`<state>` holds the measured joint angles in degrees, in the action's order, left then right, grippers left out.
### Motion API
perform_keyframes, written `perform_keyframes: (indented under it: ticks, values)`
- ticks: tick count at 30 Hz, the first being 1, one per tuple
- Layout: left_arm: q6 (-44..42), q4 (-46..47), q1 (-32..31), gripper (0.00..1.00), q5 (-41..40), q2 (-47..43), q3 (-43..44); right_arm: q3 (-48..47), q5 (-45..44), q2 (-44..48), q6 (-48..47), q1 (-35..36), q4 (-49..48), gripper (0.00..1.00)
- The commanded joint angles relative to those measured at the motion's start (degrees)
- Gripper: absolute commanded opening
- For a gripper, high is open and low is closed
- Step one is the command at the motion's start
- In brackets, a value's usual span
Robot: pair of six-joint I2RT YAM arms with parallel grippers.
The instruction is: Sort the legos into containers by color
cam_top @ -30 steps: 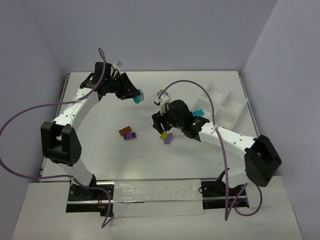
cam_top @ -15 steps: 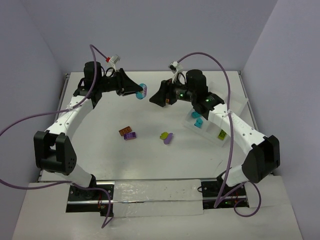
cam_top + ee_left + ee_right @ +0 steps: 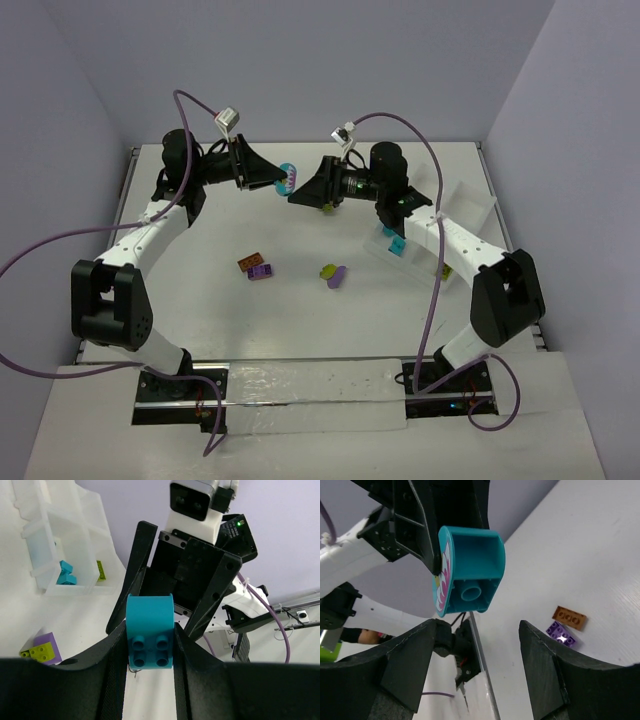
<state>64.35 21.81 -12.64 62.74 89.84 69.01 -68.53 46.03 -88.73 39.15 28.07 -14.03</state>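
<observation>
Left tool (image 3: 283,180) raised over the far middle of the table (image 3: 200,310), pinching a cyan brick (image 3: 150,639) with a rounded top; four studs face the left wrist camera, and a printed side shows in the right wrist view.

Right tool (image 3: 300,194) points straight at it from the other side, very near. Its jaws are spread and nothing sits between them; the brick hangs just beyond the tips.

White divided tray (image 3: 472,203) on the right side of the table. Cyan bricks (image 3: 395,242) lie in its near-left compartment, and a lime brick (image 3: 445,268) in the next one along.

Loose on the table, mid-left: orange brick (image 3: 249,263) and purple brick (image 3: 262,271), touching. A lime-and-purple clump (image 3: 333,273) lies further right, apart from both.
</observation>
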Motion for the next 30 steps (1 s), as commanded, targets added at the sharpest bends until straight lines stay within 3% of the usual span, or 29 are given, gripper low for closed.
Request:
perform_keyframes:
  ticks: [1, 3, 7, 23, 30]
  values:
    - [1.32, 5.35, 0.34, 0.00, 1.93, -2.41, 0.24, 0.90, 4.97, -2.17, 10.68, -0.81, -16.37, 0.74]
    - [1.23, 5.33, 0.34, 0.00, 1.79, -2.48, -0.02, 1.40, 5.72, -3.00, 14.10, -0.92, -22.58, 0.72]
    - [0.41, 3.78, 0.34, 0.00, 1.60, -2.13, 0.34, 1.47, 6.54, -4.00, 17.02, -0.91, -25.89, 0.70]
    - [-0.10, 3.76, 0.25, 0.00, 1.69, -3.01, -0.02, -0.55, 7.85, -5.40, 17.75, -0.74, -26.84, 0.47]
    - [-0.46, 3.68, 0.34, 0.00, 2.03, -3.28, -0.64, -1.43, 7.94, -5.76, 17.81, -0.38, -26.76, 0.54]
